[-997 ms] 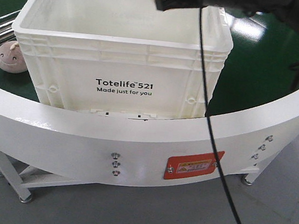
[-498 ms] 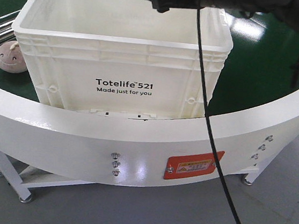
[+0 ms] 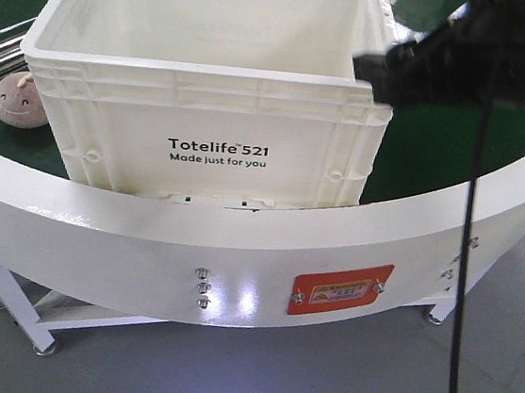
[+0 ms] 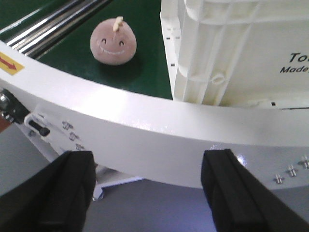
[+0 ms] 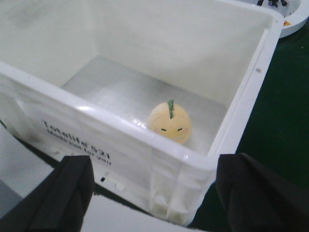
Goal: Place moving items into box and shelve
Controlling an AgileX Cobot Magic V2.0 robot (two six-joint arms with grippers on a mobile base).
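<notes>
Right wrist: right tool (image 5: 161,193) wide open, empty, near box (image 5: 72,100)

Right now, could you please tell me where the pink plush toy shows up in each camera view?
Front view: pink plush toy, far left, beside the box.
Left wrist view: toy at top, left of the box.
Right wrist view: not in it.
Shared landmark: the box's black Totelife print.

My front camera looked down on the box (image 3: 107,141) from the near side. Both wrist cameras sat close: left at its near-left corner, right peering inside.
</notes>
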